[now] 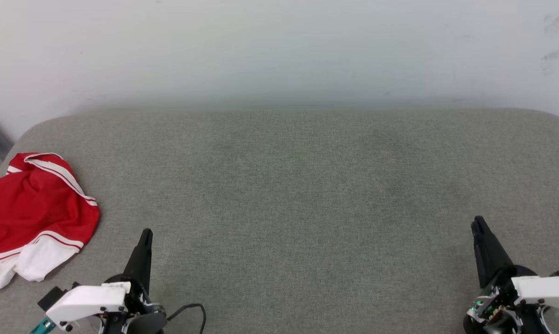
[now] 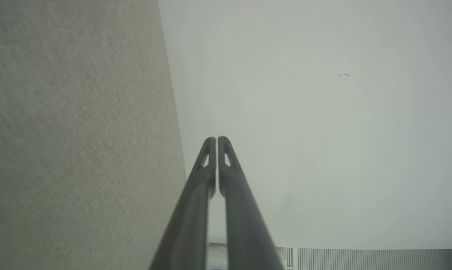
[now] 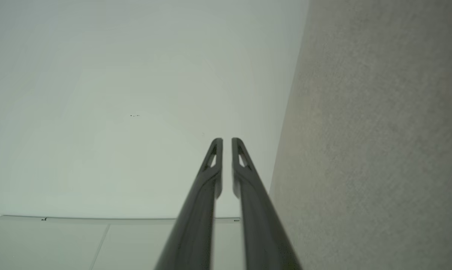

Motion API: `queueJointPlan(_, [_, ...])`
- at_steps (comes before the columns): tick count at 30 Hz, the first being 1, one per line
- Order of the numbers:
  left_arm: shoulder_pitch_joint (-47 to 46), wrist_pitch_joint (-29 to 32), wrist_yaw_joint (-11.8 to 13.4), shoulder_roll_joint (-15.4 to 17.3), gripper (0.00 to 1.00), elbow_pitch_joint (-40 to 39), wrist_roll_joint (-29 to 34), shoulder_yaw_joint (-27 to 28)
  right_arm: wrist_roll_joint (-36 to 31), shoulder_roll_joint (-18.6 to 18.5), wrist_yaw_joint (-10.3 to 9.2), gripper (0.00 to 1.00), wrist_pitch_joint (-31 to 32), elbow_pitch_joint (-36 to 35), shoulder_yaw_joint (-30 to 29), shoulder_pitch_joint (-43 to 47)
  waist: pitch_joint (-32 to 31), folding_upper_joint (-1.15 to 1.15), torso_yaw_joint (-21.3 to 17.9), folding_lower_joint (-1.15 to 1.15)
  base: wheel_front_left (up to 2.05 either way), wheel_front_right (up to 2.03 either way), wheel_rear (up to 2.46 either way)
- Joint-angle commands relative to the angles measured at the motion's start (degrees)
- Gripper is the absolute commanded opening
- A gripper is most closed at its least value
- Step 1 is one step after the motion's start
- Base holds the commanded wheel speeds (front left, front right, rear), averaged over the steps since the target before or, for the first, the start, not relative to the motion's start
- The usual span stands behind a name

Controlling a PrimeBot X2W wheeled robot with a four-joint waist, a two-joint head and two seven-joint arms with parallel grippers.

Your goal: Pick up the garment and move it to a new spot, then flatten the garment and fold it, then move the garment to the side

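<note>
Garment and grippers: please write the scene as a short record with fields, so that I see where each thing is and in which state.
surface: grey fabric pad, pale wall behind it
garment: red with white trim, crumpled at the pad's left edge, not folded
left gripper: shut, empty, near the garment but apart from it
right gripper: almost shut, thin gap, empty, at far right
task stage: garment not yet picked up
</note>
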Motion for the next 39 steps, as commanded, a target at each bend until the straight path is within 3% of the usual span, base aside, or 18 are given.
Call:
queueJointPlan(1, [0.23,-0.13,0.0,-0.02,1.0,0.16,0.03,-0.17,-0.1,0.0,0.0,1.0,-0.12,0.12,0.09,0.24,0.01,0.0,0.0,0.0,0.0,0.0,0.0])
queueJointPlan(24, [-0.32,-6.18,0.0,0.04,1.0,-6.68,4.5,-6.26,-3.35,-0.73,0.0,1.0,-6.0,-6.29,4.2,0.89,0.31,0.0,-0.13,0.0,0.0,0.0,0.0])
queueJointPlan(28, [-0.48,-7.11,0.0,0.22,1.0,-7.22,9.02,-7.01,-8.0,-1.78,0.0,1.0,-7.05,-7.32,5.15,0.93,0.4,0.0,-0.16,0.0,0.0,0.0,0.0])
queueJointPlan(39, [-1.1,-9.51,0.0,0.42,1.0,-7.61,26.17,-8.69,-31.03,-1.58,0.0,1.0,-9.46,-8.89,4.86,1.52,0.57,0.0,-0.29,0.0,0.0,0.0,0.0])
